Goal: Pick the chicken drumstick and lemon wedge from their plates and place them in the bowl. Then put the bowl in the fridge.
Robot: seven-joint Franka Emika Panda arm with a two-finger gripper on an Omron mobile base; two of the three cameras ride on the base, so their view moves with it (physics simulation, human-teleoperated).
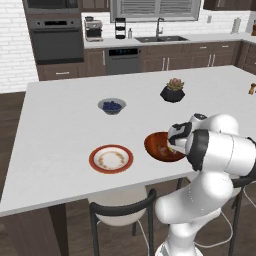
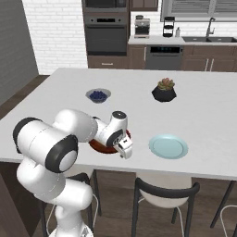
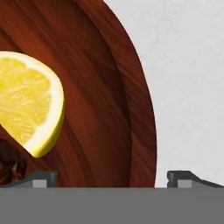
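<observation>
The dark reddish-brown wooden bowl (image 3: 109, 87) sits on the white island near its front edge (image 1: 154, 145) (image 2: 99, 145). Inside it lies the yellow lemon wedge (image 3: 26, 105), and beside the wedge shows a dark brown bit of the chicken drumstick (image 3: 8, 164). My gripper (image 3: 111, 179) hangs open just above the bowl's rim, one fingertip (image 3: 43, 178) over the wood and the other over the counter; nothing is between them. From the base views the gripper (image 1: 173, 145) (image 2: 124, 149) points down at the bowl. The white red-rimmed plate (image 1: 111, 159) and the pale-blue plate (image 2: 168, 146) lie bare.
A small grey bowl of blueberries (image 1: 111, 105) and a black pot with a plant (image 1: 173, 91) stand farther back on the island. Chairs (image 2: 164, 194) are tucked under its front edge. A tall grey surface (image 2: 14, 46) rises at far left; whether it is the fridge I cannot tell.
</observation>
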